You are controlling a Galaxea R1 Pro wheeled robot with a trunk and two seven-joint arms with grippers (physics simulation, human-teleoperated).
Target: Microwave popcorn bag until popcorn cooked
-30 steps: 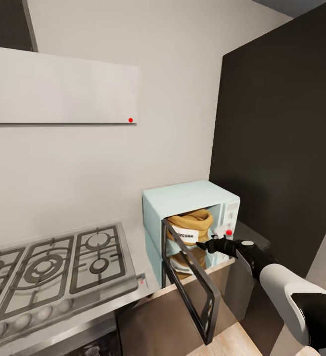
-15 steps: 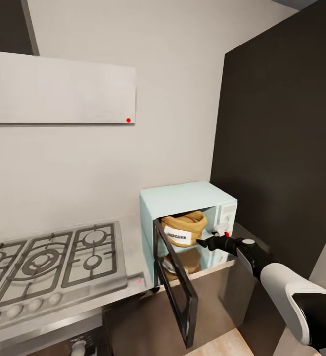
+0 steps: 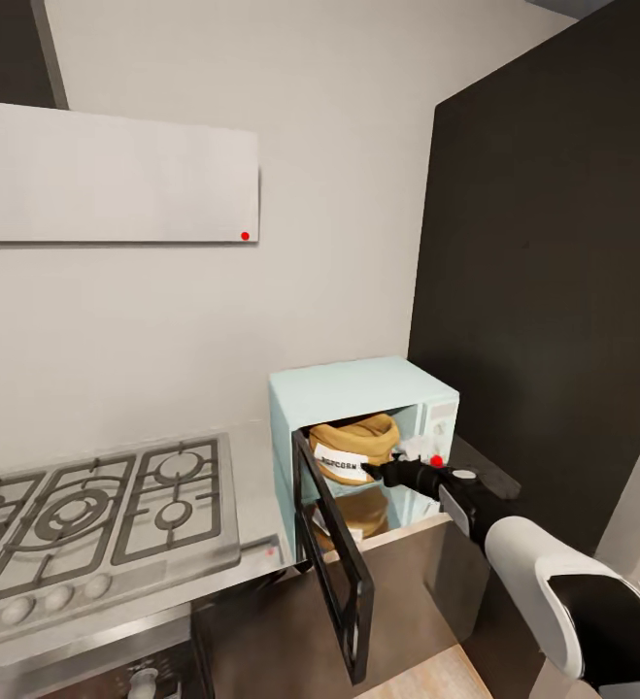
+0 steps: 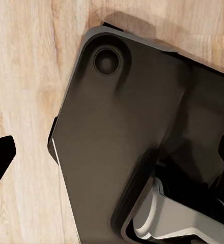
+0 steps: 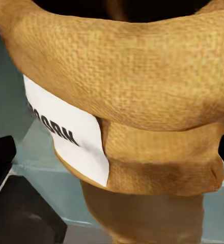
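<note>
The microwave point(image 3: 363, 427) sits on the bench point(image 3: 261, 505) with its door hanging open and the popcorn bag point(image 3: 351, 449) inside. The right tool point(image 3: 370, 471) is just in front, fingers spread, holding nothing. Bag looks soft, light cloth, so I'd pinch the rolled rim.

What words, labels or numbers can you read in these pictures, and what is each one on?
"POPCORN": black letters on the white label of the popcorn bag inside the microwave; blurred in the head view.
In the right wrist view the label shows only part of the word, roughly "OCORN", seen at an angle.
The markings by the microwave's knobs are too small to read.
Nothing else carries text.
</note>
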